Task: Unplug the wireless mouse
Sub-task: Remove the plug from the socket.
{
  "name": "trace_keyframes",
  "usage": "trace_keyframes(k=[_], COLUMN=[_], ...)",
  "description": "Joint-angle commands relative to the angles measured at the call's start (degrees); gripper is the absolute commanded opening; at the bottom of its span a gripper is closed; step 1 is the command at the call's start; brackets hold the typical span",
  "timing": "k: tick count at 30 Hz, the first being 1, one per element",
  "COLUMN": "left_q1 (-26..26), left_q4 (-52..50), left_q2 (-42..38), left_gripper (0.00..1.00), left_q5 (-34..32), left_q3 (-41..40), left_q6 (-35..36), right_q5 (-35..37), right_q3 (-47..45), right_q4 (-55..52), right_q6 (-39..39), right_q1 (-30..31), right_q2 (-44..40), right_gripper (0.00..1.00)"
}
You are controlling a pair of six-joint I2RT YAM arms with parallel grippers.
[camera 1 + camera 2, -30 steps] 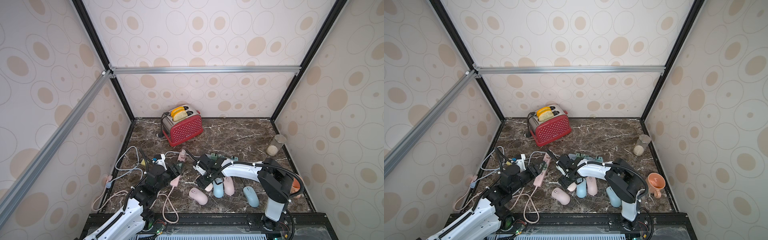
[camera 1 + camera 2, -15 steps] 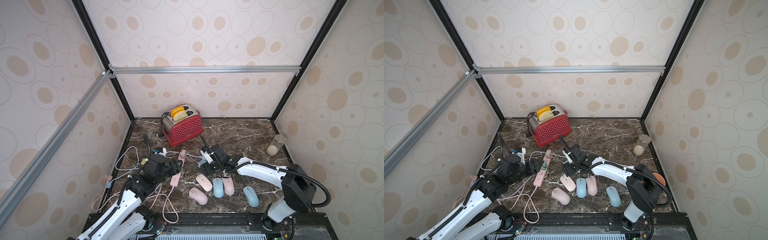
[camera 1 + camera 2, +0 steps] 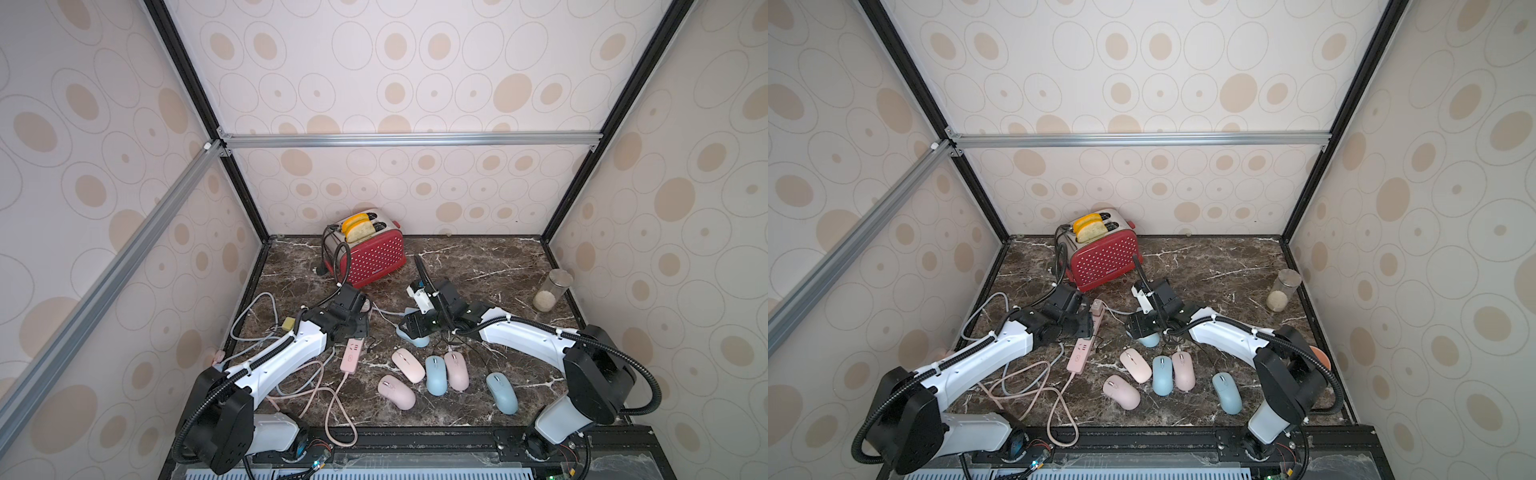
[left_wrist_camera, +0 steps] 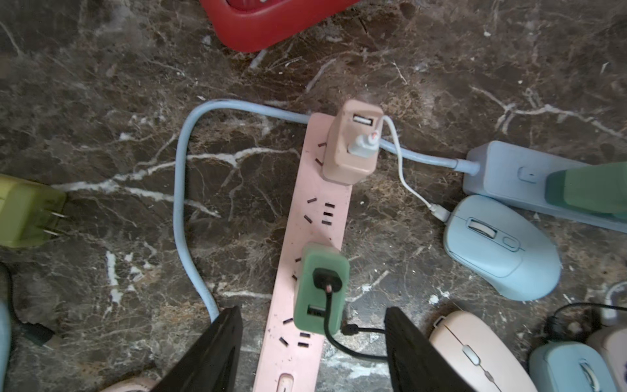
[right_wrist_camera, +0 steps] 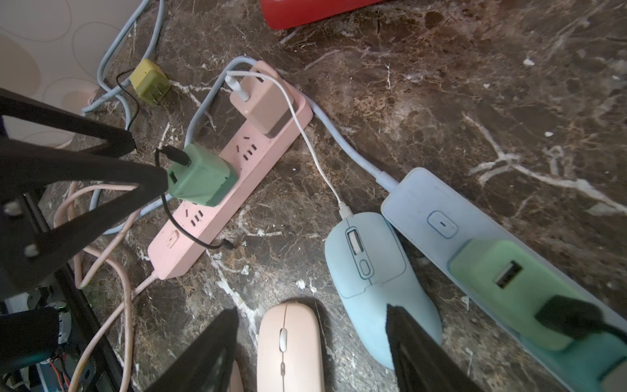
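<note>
Light-blue plastic wireless mouse (image 5: 373,271) lies on the dark marbled surface (image 5: 458,101) between a pink power strip (image 5: 237,169) and a pale blue one (image 5: 420,193). A thin white cable (image 5: 312,146) is still plugged into its nose and runs to a beige charger block (image 5: 264,105). In the last second both arms have unfolded forward. The left pincer (image 4: 312,310) now straddles the pink strip and the right pincer (image 5: 312,309) hangs beside the mouse, both with jaws apart and empty, so I judge the pull set up but not begun.

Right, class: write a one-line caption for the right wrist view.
A white cable joins the blue mouse to the beige charger on the pink power strip; right gripper open.
</note>
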Motion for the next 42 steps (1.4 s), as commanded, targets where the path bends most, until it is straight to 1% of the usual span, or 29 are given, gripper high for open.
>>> trace_keyframes(k=[1,5,8,13,14,23,29,36,42], left_q1=[-0.4,-0.65,-0.66,-0.63,-0.65,-1.1,-1.2,-1.33,-1.29], left_q4=[-2.3,-1.98,-2.02,-2.17,-2.26,-2.22,-1.37,-0.21,0.01], left_q2=[2.39,5.28,7.06,8.84,9.12,11.33,12.62,14.17,14.57], left_gripper=[0.65,0.59,0.57,0.44,0.43,0.44,0.43,0.38,0.38], left_q5=[-2.18,-2.54,-2.37,-1.48,-1.49,-2.61,-2.69,-2.62,-3.23], left_q3=[3.04,4.2,4.78,4.85,4.83,4.22,4.13,3.69,3.21], left_q6=[4.08,5.45,6.39,7.28,7.41,7.37,7.37,7.13,7.02], right_q5=[-1.1,-1.43,-1.63,-1.8,-1.92,-2.53,-3.1,-3.23,-3.76], right_q3=[-0.95,-1.44,-2.33,-3.18,-3.3,-3.87,-3.89,-4.35,-4.53], right_q4=[2.08,1.91,2.5,2.78,2.87,3.84,4.19,4.46,4.96], right_q6=[0.38,0.53,0.76,0.92,1.04,1.42,1.74,1.92,2.41], right_q1=[0.0,-0.08,-0.08,-0.1,-0.15,-0.23,-0.37,-0.54,-0.82], right_q2=[-0.08,-0.38,-1.07,-1.34,-1.36,-0.71,-0.05,0.12,0.5], right_gripper=[0.73,0.73,0.73,0.73,0.73,0.73,0.73,0.73,0.72])
